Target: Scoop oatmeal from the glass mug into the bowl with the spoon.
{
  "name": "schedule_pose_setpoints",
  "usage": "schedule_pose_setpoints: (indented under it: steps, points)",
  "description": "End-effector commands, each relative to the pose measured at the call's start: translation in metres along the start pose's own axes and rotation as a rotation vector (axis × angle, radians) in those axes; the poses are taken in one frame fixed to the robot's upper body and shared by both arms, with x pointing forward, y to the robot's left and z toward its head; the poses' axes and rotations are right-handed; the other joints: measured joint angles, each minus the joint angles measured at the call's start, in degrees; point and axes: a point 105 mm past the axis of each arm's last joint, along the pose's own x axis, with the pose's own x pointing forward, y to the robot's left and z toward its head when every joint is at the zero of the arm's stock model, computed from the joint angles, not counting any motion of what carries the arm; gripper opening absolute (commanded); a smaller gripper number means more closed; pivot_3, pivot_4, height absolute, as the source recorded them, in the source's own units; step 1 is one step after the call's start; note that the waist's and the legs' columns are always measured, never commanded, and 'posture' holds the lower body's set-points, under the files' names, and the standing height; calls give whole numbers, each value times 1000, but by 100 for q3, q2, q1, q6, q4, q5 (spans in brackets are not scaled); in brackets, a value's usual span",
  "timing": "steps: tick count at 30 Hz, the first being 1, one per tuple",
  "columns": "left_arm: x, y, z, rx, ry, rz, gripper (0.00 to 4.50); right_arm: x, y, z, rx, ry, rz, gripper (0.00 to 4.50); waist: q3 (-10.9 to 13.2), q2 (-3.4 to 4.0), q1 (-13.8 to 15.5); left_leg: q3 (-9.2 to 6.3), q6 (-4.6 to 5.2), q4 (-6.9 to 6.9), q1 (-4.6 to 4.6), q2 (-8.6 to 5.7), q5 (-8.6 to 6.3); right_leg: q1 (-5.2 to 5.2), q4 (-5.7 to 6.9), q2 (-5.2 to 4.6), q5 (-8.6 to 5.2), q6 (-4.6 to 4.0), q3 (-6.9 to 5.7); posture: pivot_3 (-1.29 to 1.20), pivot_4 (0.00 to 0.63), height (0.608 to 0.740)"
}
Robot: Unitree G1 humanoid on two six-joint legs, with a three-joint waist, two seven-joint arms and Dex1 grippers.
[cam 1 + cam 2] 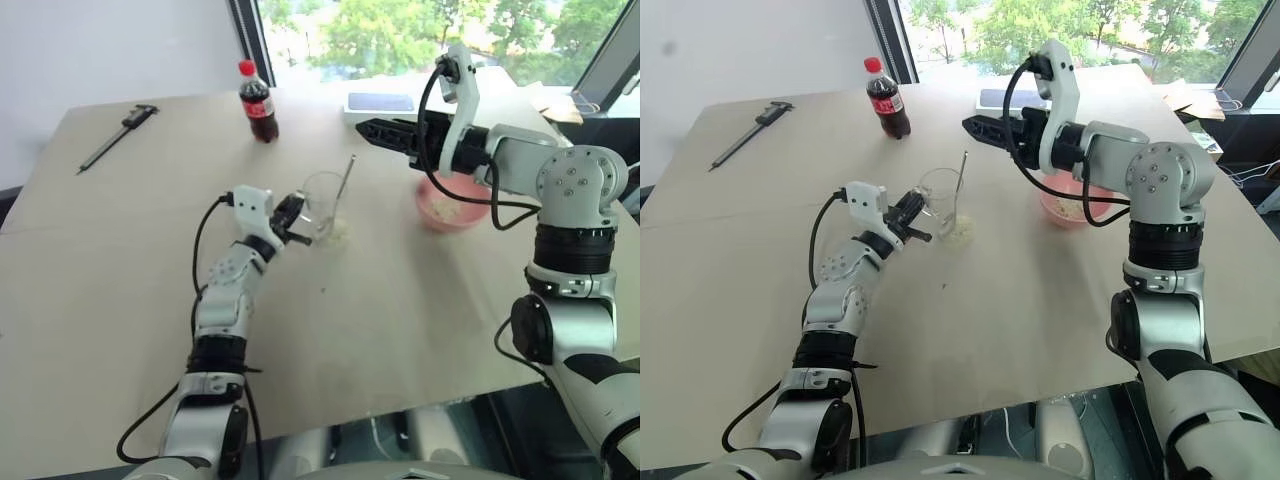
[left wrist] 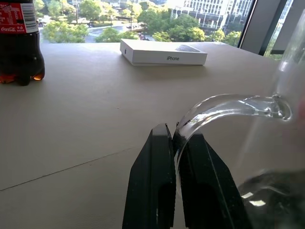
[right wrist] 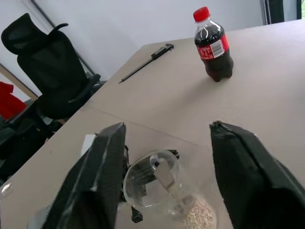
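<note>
Caliper (image 1: 117, 137) lies at the table's (image 1: 120, 300) far left edge, well clear of the work. Next along, at the back, stands the cola bottle (image 1: 259, 102). In front of it the left gripper (image 1: 291, 215) is clenched on the mug's (image 1: 324, 204) handle, steadying the mug near the table's middle. The spoon (image 1: 345, 185) stands in the mug, its handle leaning up and away over the rim. A small amount of oatmeal lies inside the mug, at its bottom. Further right, the right gripper (image 1: 368, 130) hangs above and behind the mug with its fingers spread and nothing between them. Behind it a white box (image 1: 378, 102) lies flat. The pink bowl (image 1: 450, 209) sits to the right of the mug, partly hidden by the right arm, with pale flakes already inside.

The spoon looks just let go in the mug after the scooping, with the right gripper free. The next move probably calls for that gripper to move to the pink bowl and take hold of it, while the left one lets go of the mug.

The left wrist view shows the grip plainly: two black fingers (image 2: 152, 181) pinch the clear handle loop. The right wrist view looks down through the open fingers into the mug, showing the spoon's head inside the glass and an office chair (image 3: 47, 71) beyond the table.
</note>
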Motion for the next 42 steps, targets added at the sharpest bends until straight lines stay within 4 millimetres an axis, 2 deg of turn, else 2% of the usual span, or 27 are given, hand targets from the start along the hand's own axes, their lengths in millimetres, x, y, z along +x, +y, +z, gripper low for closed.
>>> schedule_pose_setpoints:
  steps: [1, 6, 7, 10, 16, 23, 26, 29, 31, 33, 36, 37, 39, 42]
  points:
    - [-3, 3, 4, 8, -14, 11, 0, -3, 5, 23, -39, -96, 7, 2606, 0, 0, 0, 0, 0, 0, 0, 0, 0, 0, 0, 0, 0, 0, 0, 0, 150, 740]
    - [-2, 1, 7, 1, -28, 4, 0, -4, 3, 25, -46, -112, -6, 2606, 0, 0, 0, 0, 0, 0, 0, 0, 0, 0, 0, 0, 0, 0, 0, 0, 150, 740]
    - [-3, 1, 7, 0, -31, 1, 744, -4, 3, 25, -47, -115, -7, 2728, 0, 0, 0, 0, 0, 0, 0, 0, 0, 0, 0, 0, 0, 0, 0, 0, 150, 740]
    - [-4, 1, 8, 8, -34, -1, 1762, -4, 3, 26, -50, -120, -9, 2728, 0, 0, 2, 0, 0, 0, 0, 0, 0, 0, 0, 0, 0, 0, 0, 0, 150, 740]
    - [-8, 0, 11, 14, -49, 4, 1762, -5, 1, 25, -47, -122, -18, 2728, 0, 0, 1, -1, 0, 0, -1, 1, 0, 0, -1, 0, 0, 0, 0, 0, 150, 740]
    - [-26, -5, 13, 66, -22, -20, 1762, -11, -3, 25, -50, -139, -22, 2728, 0, 0, -3, 0, 0, -1, -1, 2, 0, -1, -2, -1, 0, 0, 1, 0, 150, 740]
    - [-39, -7, 21, 87, -32, -28, 1762, -22, -13, 27, -27, -207, -47, 2728, 0, 0, 4, -2, 0, -1, -3, 3, 0, -1, -4, -3, 0, 0, 0, 0, 150, 740]
    - [-62, -7, 44, 123, -108, -12, 1762, -42, -30, 24, -45, -280, -107, 2728, 0, 0, 28, -3, 0, -1, -5, 2, 0, 0, -5, -6, 0, 0, -2, 0, 150, 740]
    - [-78, -10, 53, 113, -134, 11, 1762, -54, -34, 14, -65, -293, -117, 2728, 0, 0, 34, -7, 1, -2, -10, 2, -1, -1, -10, -24, 0, 0, -4, 0, 150, 740]
    - [-96, -17, 51, 120, -103, 0, 1762, -66, -35, -1, -72, -307, -122, 2728, 0, 0, 36, -5, 3, -5, -10, 2, -3, -2, -15, -26, -1, 0, -3, 0, 150, 740]
    - [-123, -21, 43, 102, -44, 35, 1762, -84, -27, -39, -65, -247, -99, 2728, 1, 1, 35, -1, 4, -8, -4, 5, -4, 0, -13, -23, -1, -1, 2, 0, 150, 740]
    - [-129, -22, 40, 88, -28, 51, 2281, -89, -23, -52, -59, -214, -84, 2728, 1, 0, 43, 2, 5, -8, -2, 5, -4, 1, -12, -22, -1, 0, 3, 0, 150, 740]
    - [-150, -23, 28, 68, 31, 88, 2884, -103, -14, -85, -129, -123, -73, 3271, 0, -1, 68, -1, 24, -8, 5, 5, -15, 8, -9, -18, -1, 0, -2, 0, 150, 740]
    - [-175, -24, 14, 45, 104, 116, 4356, -122, -10, -122, -259, -32, -67, 4479, 0, 1, 104, 2, 37, -8, 28, 7, -24, 41, -18, 2, -5, 1, -8, 0, 150, 740]
